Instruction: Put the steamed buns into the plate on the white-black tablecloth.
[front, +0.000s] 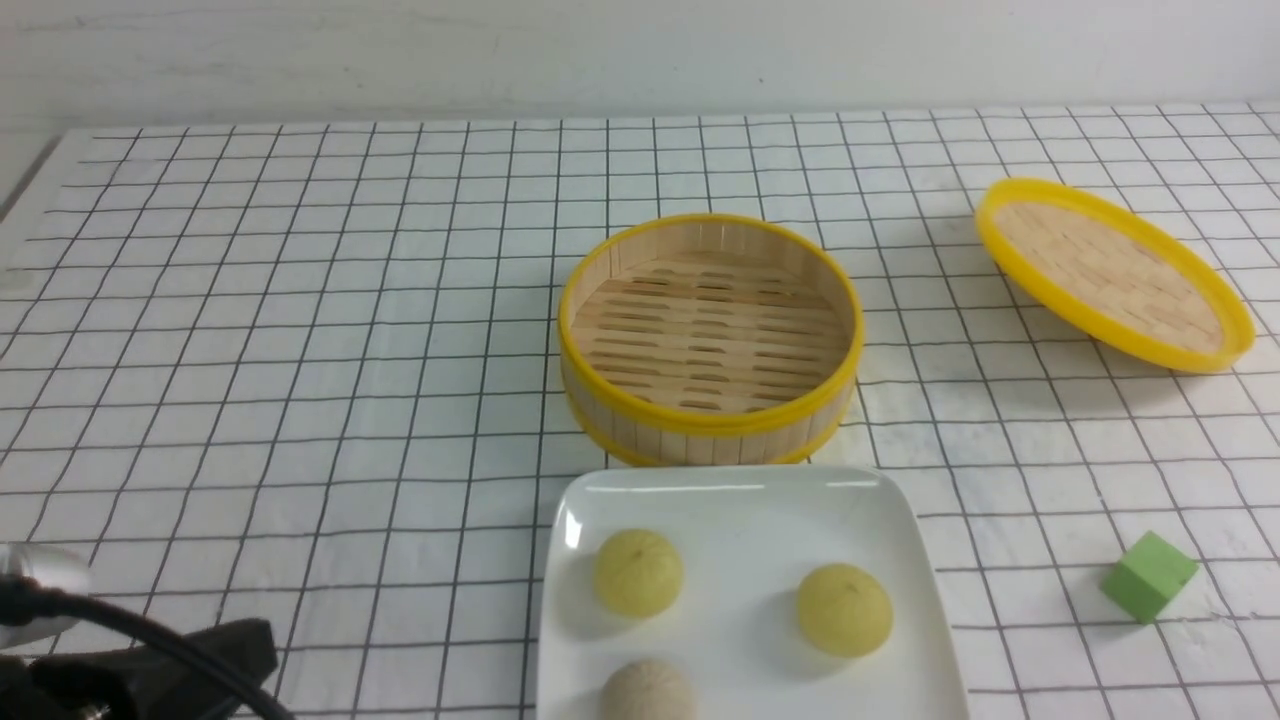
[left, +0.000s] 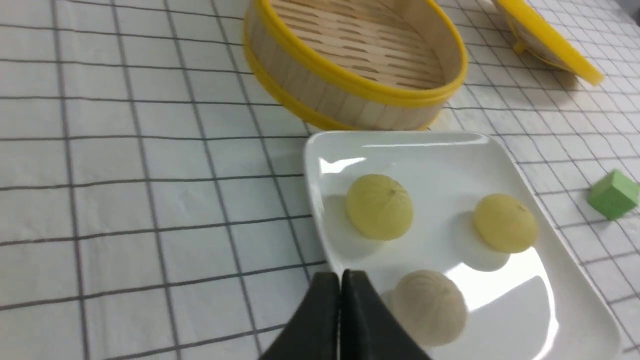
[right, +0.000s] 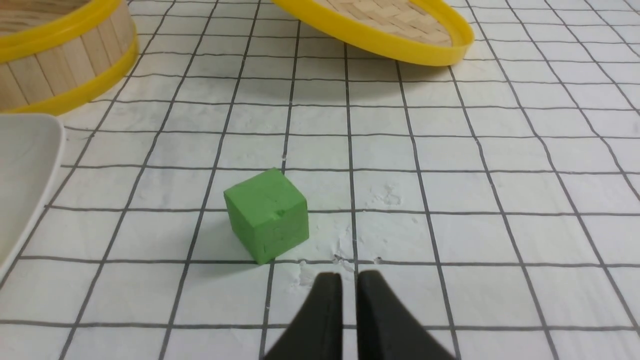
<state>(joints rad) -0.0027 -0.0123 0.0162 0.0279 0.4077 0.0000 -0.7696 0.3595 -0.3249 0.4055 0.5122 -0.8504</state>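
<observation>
1. Covering the whole table: the checked cloth (front: 300, 300), white with thin black lines, slightly wrinkled.
2. Plate (front: 900, 520), white, square, glossy, on the cloth at the near edge, just in front of the steamer. Holds all three buns, each apart from the others: a yellow-green bun (front: 638, 572) at the left, a second yellow-green bun (front: 843, 609) at the right, a beige bun (front: 648, 692) nearest the robot, partly cut off in the front view.
3. Steamer (front: 710, 425), round bamboo with yellow rims, mid-cloth, upright. Nothing in it; slatted floor bare.
4. Lid (front: 1112, 272), bamboo with yellow rim, far right, tilted, one edge raised off the cloth.
5. Cube (front: 1149, 576), green, right of the plate, well apart from it.
6. Left gripper (left: 341, 280), empty, low beside the plate's near-left edge, tips close to the beige bun without touching it; fingers pressed together.
7. Right gripper (right: 350, 282), empty, above bare cloth just beside the cube; a narrow slit between the fingers.
</observation>
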